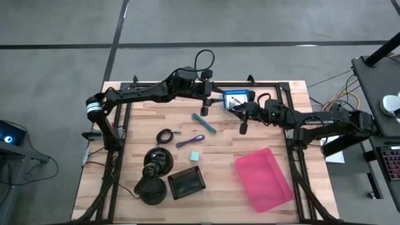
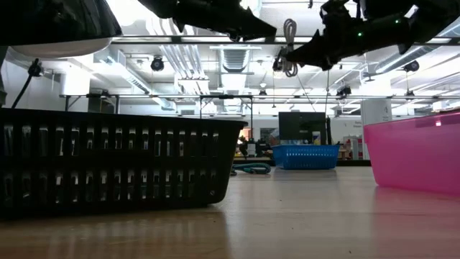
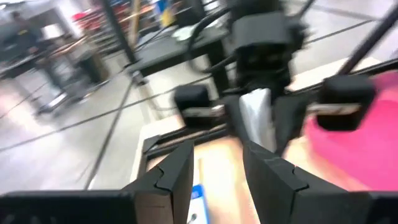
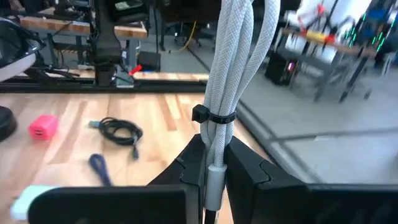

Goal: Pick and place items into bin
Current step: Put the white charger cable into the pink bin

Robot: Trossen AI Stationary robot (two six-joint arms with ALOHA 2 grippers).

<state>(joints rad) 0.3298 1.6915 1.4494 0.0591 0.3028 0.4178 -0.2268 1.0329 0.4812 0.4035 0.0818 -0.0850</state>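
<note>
Closed tightly on a bundled grey-white cable (image 4: pixel 231 74), bound by a black tie, the jaws of the right gripper (image 1: pixel 243 122) are seen raised above the table, with the bundle hanging below the fingers in the low view (image 2: pixel 290 49). The left gripper (image 1: pixel 204 106) is held in the air near the table's 12 o'clock edge, its jaws parted with nothing between them. The surface is a pale wooden table (image 1: pixel 137 164) in a black frame, standing on a grey floor; beyond it a large workshop with ceiling lights, ducts and shelving is visible. One pink bin (image 1: pixel 264 178) lies toward 4 o'clock. One blue basket (image 1: pixel 233 99) rests at 12 o'clock, just beside the right gripper. Near the centre are found one bundled teal cable (image 1: pixel 204 122), one purple pen (image 1: pixel 190 141), one coiled black cable (image 1: pixel 165 135) and one pale teal cube (image 1: pixel 195 155). Toward 7 o'clock, two black domed objects (image 1: pixel 156 172) and one black slotted basket (image 1: pixel 187 181) are set close together. The blue basket (image 2: pixel 306 156) is seen far off in the low view.
</note>
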